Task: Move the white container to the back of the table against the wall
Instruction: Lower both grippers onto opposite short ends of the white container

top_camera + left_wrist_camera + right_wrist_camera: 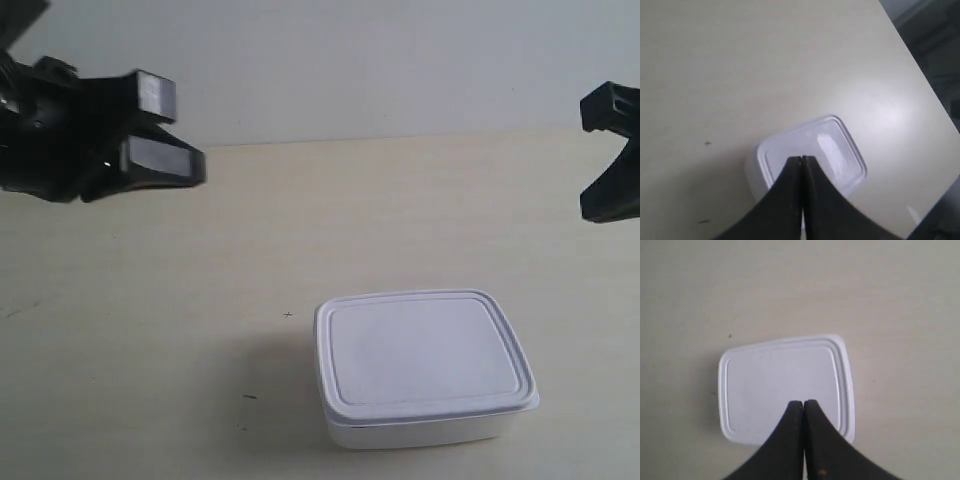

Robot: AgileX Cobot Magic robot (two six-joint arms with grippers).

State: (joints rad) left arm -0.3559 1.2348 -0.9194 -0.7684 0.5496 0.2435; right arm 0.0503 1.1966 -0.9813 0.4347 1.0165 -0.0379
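Note:
The white container (420, 362) lies lid-up on the cream table (400, 210), near the front and well short of the pale wall (350, 60). Nothing touches it. The arm at the exterior view's left holds its gripper (165, 130) in the air at the far left. The arm at the exterior view's right shows only black fingers (608, 110) at the frame edge. In the left wrist view my left gripper (802, 159) is shut and empty, high above the container (835, 145). My right gripper (803, 403) is likewise shut and empty above the container (780, 385).
Tiny dark marks (288, 315) dot the table left of the container. In the left wrist view the table's edge (920, 67) runs diagonally, with dark floor beyond it. Bare table stretches between the container and the wall.

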